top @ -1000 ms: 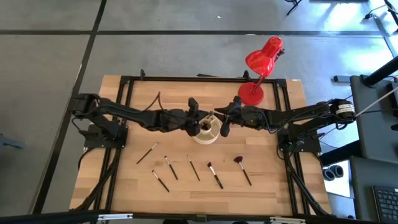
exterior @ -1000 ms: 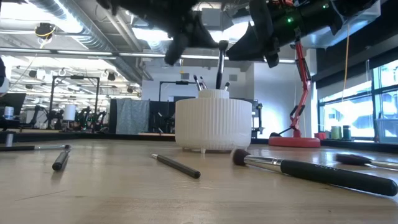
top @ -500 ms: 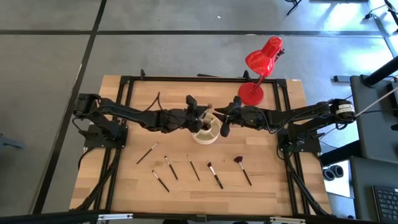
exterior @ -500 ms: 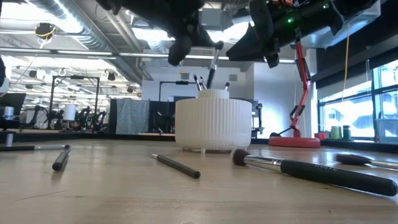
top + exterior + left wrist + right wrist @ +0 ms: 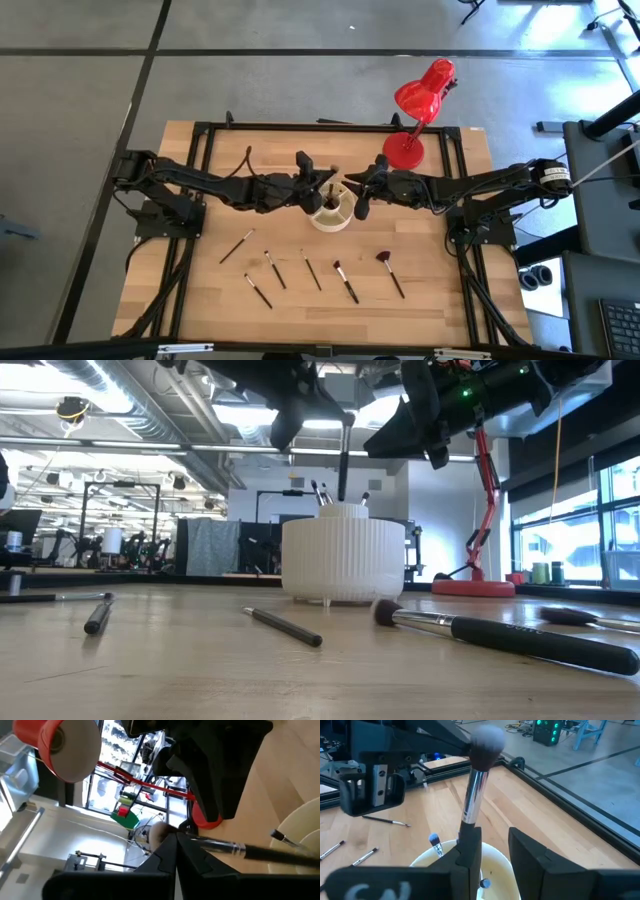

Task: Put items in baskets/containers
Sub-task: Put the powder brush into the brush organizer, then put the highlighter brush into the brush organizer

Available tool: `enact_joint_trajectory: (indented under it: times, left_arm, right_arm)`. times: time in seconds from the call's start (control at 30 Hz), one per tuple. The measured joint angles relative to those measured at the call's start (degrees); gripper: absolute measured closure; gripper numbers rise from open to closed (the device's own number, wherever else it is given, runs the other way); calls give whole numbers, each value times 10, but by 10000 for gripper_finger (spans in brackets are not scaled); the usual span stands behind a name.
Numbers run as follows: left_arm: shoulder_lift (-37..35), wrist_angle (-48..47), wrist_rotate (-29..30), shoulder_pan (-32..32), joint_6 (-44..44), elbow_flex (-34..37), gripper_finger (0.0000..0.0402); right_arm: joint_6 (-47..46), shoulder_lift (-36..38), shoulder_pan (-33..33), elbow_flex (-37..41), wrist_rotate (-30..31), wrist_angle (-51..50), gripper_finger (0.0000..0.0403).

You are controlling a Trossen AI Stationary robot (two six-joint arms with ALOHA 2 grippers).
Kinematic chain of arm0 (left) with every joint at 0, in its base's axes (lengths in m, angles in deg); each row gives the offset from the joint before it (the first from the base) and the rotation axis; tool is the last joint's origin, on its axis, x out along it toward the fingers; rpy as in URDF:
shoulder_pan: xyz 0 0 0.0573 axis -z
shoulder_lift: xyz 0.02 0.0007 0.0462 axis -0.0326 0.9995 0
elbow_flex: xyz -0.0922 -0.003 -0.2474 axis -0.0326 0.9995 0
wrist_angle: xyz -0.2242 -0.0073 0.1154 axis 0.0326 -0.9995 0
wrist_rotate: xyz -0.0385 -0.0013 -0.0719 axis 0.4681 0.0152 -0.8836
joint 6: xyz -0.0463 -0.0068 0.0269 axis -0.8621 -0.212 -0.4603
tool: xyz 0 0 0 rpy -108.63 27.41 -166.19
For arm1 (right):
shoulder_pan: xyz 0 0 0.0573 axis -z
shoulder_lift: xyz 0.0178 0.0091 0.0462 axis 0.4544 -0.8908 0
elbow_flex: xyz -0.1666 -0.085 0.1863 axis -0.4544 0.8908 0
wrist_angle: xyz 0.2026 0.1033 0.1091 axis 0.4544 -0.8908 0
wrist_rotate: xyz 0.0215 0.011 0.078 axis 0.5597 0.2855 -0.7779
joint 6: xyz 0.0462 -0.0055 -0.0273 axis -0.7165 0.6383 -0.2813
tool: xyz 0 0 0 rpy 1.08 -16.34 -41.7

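Several brushes stand upright in organizer cup (image 5: pixel 342 558).

The left gripper (image 5: pixel 322 186) and right gripper (image 5: pixel 357 192) meet over the cream organizer cup (image 5: pixel 333 209) at the table's (image 5: pixel 450 290) centre. A brush (image 5: pixel 331 184) stands in the cup by the left gripper. Six brushes lie at six o'clock, including a reddish fan brush (image 5: pixel 389 272). A red desk lamp (image 5: pixel 418 110) stands at one o'clock.
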State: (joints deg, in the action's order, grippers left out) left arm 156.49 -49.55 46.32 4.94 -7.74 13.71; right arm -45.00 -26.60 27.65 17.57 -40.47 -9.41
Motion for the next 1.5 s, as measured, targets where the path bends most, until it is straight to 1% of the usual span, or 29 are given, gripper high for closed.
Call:
enact_joint_trajectory:
  times: [0.17, 0.4, 0.7, 0.87, 1.0, 1.07, 1.17, 1.27, 1.33, 1.4, 1.43, 1.5]
  left_arm:
    - [0, -16, -24, 0, -43, 0, 399]
    - [0, -80, -28, 0, -119, 0, 400]
    - [0, -114, -24, 0, -256, 0, 395]
    - [0, -147, -28, 0, -310, 0, 374]
    - [0, -181, -37, -2, -347, 0, 343]
    - [0, -185, -22, -2, -348, 0, 328]
    - [0, -181, 25, 0, -348, 0, 311]
    - [0, -181, 72, 7, -360, 0, 300]
    - [0, -197, 93, 14, -383, 0, 296]
    - [1, -212, 112, 20, -386, 0, 295]
    - [1, -219, 134, 24, -381, 0, 295]
    - [-1, -232, 209, 37, -373, 0, 295]
  right_arm:
    - [0, 0, 0, 0, 0, 0, 305]
    - [0, 0, 0, 0, 0, 0, 305]
    - [-33, 2, 0, 0, -4, -24, 305]
    - [-72, 35, 0, -1, -6, -86, 305]
    - [-126, 74, -1, -30, -6, -215, 305]
    - [-161, 83, -7, -46, -6, -284, 305]
    - [-206, 80, -29, -50, -12, -345, 305]
    - [-273, 56, -57, -44, -42, -394, 305]
    - [-325, 34, -81, -43, -64, -431, 305]
    - [-369, 17, -106, -43, -89, -453, 305]
    - [-383, 9, -119, -43, -105, -456, 305]
    - [-402, -4, -140, -43, -135, -461, 305]
